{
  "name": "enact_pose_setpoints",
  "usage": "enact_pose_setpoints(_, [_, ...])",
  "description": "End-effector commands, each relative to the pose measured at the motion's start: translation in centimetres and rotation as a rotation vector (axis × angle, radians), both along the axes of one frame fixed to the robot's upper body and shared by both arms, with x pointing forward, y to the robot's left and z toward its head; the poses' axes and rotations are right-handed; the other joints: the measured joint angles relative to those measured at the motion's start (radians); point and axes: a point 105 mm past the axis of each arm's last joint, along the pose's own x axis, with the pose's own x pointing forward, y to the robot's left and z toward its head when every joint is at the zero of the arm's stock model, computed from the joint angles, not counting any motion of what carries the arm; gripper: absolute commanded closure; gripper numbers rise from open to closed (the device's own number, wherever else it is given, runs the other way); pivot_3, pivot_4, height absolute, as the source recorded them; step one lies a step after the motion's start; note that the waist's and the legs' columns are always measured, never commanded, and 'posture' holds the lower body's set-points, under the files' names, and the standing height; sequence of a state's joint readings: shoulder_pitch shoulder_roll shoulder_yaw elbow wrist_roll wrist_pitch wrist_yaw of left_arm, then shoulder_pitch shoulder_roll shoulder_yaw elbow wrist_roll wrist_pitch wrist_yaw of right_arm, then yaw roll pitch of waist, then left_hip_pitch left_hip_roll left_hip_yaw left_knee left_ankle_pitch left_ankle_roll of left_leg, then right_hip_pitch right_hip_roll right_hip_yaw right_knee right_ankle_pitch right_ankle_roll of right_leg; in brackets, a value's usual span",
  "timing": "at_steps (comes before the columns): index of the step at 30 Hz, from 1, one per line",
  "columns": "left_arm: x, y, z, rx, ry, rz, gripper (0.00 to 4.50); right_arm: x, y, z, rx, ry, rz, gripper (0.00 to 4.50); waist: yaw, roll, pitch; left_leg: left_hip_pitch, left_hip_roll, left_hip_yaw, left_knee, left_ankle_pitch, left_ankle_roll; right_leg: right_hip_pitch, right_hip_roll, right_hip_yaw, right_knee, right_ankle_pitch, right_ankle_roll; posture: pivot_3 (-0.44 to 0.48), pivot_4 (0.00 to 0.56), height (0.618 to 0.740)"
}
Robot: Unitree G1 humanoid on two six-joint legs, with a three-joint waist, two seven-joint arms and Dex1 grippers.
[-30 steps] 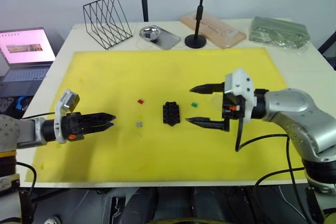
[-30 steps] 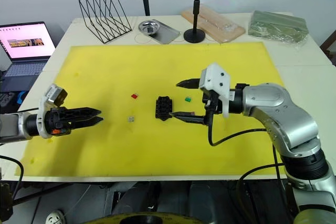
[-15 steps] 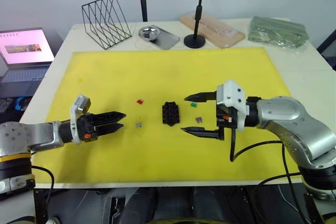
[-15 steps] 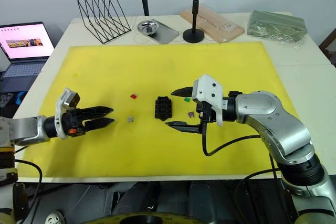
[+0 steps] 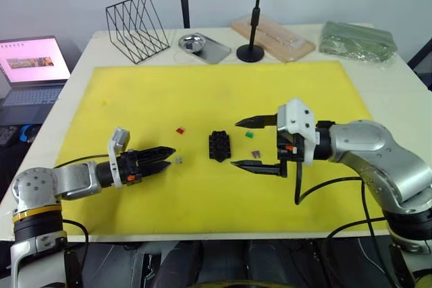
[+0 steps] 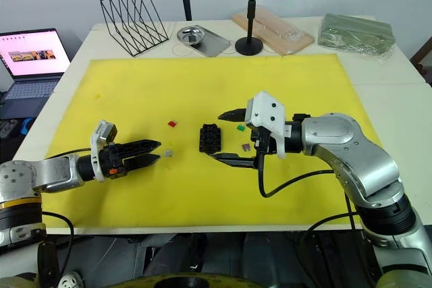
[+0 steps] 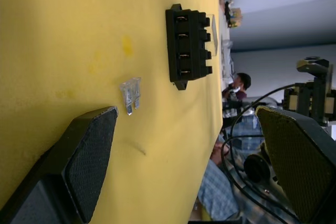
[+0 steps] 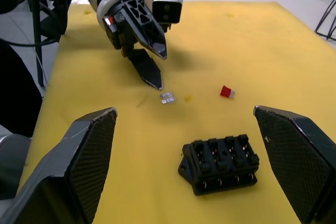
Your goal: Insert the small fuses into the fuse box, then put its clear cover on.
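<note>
The black, notch-edged fuse box [image 5: 219,146] with four slot rows lies near the yellow mat's [image 5: 135,92] centre, grey fuse [image 5: 179,160] beside the open left gripper [image 5: 169,155], right gripper [image 5: 246,144] open and empty.

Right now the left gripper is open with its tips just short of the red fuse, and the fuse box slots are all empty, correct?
Not quite. The left gripper is open, but its tips sit just short of the grey fuse, not the red fuse, which lies farther off on the mat. The left eye view shows this, and the left wrist view shows the pale fuse right at the fingers. The fuse box slots do look empty.
</note>
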State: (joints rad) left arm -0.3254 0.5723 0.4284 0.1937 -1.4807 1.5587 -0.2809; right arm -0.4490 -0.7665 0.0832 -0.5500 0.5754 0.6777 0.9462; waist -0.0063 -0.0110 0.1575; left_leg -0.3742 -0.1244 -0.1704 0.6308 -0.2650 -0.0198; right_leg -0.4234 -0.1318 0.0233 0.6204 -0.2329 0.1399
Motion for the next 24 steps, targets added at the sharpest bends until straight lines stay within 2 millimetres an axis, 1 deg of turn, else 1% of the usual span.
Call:
enact_pose_setpoints(1, [0.1,0.2,0.0,-0.005,0.001,0.025,0.04,-0.7,0.6,1.0,0.014,-0.038,0.034,0.05,0.000,0.000,0.000,0.000,0.000,0.000,0.000,0.000,0.000,0.000,0.000,0.000,0.000,0.000,0.000,0.000,0.150,0.740])
enact_pose_setpoints(9, [0.0,-0.5,-0.4,-0.009,0.019,0.008,0.04,-0.7,0.3,1.1,-0.002,-0.043,0.023,0.05,0.004,0.000,0.000,0.000,0.000,0.000,0.000,0.000,0.000,0.000,0.000,0.000,0.000,0.000,0.000,0.000,0.150,0.740])
enact_pose_setpoints(13, [0.6,-1.0,-0.6,-0.007,0.025,0.010,0.04,-0.7,0.2,1.2,0.000,-0.037,0.011,0.05,0.016,0.000,0.000,0.000,0.000,0.000,0.000,0.000,0.000,0.000,0.000,0.000,0.000,0.000,0.000,0.000,0.150,0.740])
enact_pose_setpoints(20, [0.5,-1.4,-1.1,-0.009,0.045,-0.003,0.04,-0.8,0.3,1.0,0.000,-0.022,0.004,0.05,0.020,0.000,0.000,0.000,0.000,0.000,0.000,0.000,0.000,0.001,0.000,0.000,0.000,0.000,0.000,0.000,0.150,0.740])
enact_pose_setpoints(24, [0.6,-1.7,-1.2,-0.017,0.049,-0.004,0.04,-1.1,0.2,0.5,-0.025,-0.015,0.014,0.05,0.022,0.000,0.000,0.000,0.000,0.000,0.000,0.000,0.000,0.001,0.000,0.000,0.000,0.000,0.000,0.000,0.150,0.740])
